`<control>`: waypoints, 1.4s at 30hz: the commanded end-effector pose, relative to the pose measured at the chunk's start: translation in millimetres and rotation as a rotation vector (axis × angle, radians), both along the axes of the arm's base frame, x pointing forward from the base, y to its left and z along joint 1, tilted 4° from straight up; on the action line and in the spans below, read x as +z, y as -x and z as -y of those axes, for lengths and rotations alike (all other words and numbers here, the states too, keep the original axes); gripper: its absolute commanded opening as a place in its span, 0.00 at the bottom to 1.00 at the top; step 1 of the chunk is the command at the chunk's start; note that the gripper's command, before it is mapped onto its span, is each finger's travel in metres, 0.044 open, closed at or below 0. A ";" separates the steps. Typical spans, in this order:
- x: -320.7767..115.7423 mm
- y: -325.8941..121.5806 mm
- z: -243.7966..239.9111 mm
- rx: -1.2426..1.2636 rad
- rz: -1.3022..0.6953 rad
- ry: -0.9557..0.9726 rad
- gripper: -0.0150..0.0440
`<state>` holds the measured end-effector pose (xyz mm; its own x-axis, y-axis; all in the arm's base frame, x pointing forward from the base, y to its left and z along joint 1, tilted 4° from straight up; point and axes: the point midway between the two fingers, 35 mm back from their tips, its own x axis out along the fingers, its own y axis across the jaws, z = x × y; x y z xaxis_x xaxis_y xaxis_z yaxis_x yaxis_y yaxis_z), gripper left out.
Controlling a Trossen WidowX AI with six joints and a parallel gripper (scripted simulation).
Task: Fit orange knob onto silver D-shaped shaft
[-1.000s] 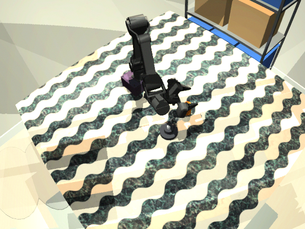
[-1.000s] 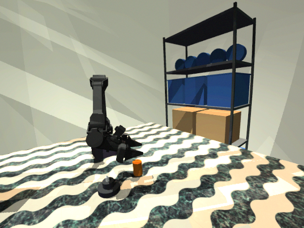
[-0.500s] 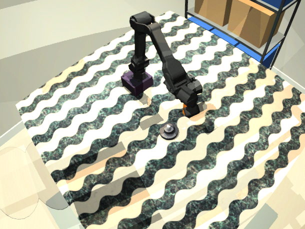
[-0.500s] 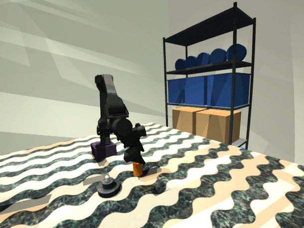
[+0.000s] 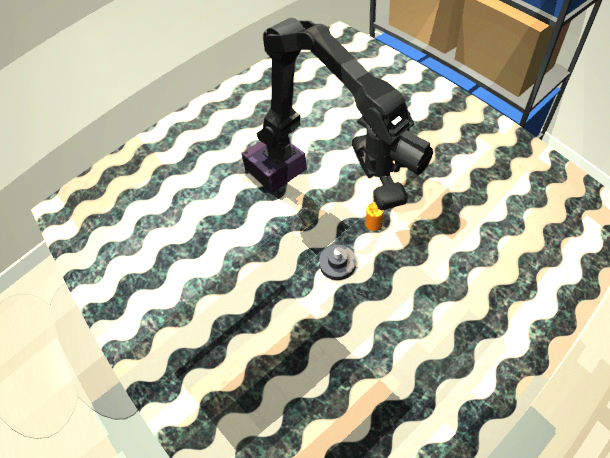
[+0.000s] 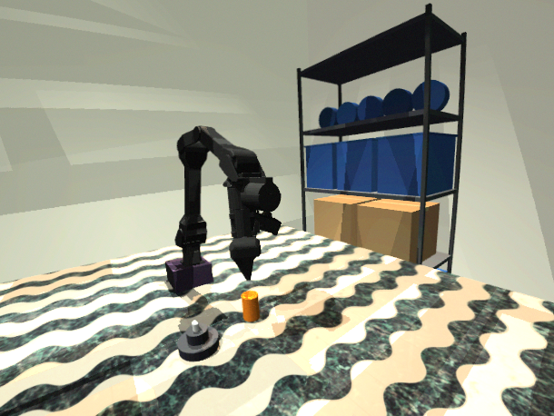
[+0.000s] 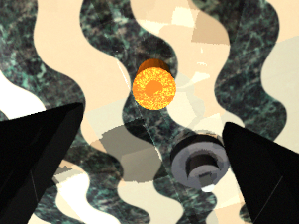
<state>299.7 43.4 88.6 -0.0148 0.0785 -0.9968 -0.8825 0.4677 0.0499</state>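
The orange knob (image 5: 373, 217) (image 6: 250, 306) (image 7: 153, 89) stands upright on the wavy-patterned table, apart from the pedestal. The round grey pedestal (image 5: 338, 263) (image 6: 198, 344) (image 7: 200, 161) carries the short silver D-shaped shaft (image 5: 337, 254) (image 6: 195, 325) (image 7: 208, 186), which is bare. My gripper (image 5: 389, 196) (image 6: 247, 272) (image 7: 154, 119) is open and empty. It hangs pointing down above the knob, clear of it. In the wrist view the knob sits between and beyond the two dark fingers, and the pedestal lies near the right finger.
The arm's purple base (image 5: 273, 166) (image 6: 189, 273) stands behind the knob. A dark metal shelf rack (image 6: 427, 136) (image 5: 545, 105) with blue bins and cardboard boxes (image 5: 505, 45) (image 6: 386, 224) stands at the far right, beyond the table's edge.
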 end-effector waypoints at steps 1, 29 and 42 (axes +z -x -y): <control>3.3 0.2 0.5 -0.002 0.002 0.015 1.00; -57.4 -0.2 -3.8 0.013 0.002 0.015 1.00; -78.5 -0.6 -5.4 0.013 0.002 0.015 1.00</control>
